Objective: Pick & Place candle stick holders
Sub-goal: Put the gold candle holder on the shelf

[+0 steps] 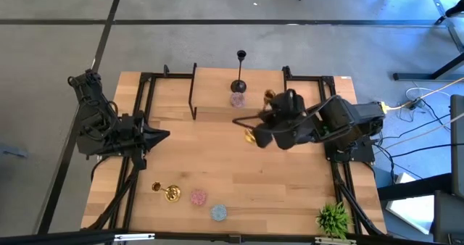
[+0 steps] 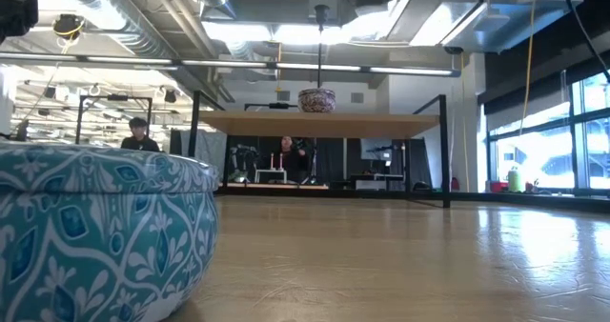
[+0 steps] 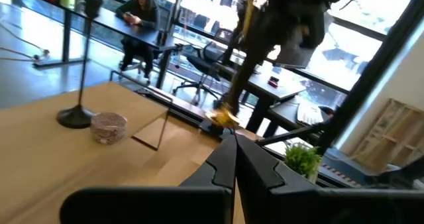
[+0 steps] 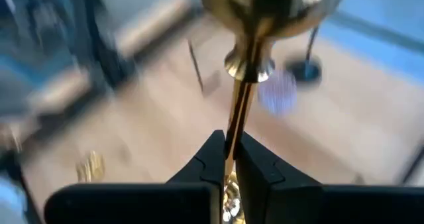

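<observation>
Right of centre in the high view, right pincer (image 1: 255, 134) is clamped on a gold candlestick (image 4: 242, 85) above the desk (image 1: 217, 165); thin stem could slip or tilt on release; left pincer (image 1: 161, 135) together, moving slowly on the left.

High view: even, soft overhead light, sharp throughout, faint shadows under the arms on the table (image 1: 239, 165). Low view: bright ceiling lights blown out, window glare on the right reflecting off the wood; the light blue holder (image 2: 100, 231) is soft, too close to the lens. Left wrist view: windows overexposed, mild blur. Right wrist view: heavy motion blur, only the gold candle stick holder (image 4: 246, 65) fairly crisp.
</observation>
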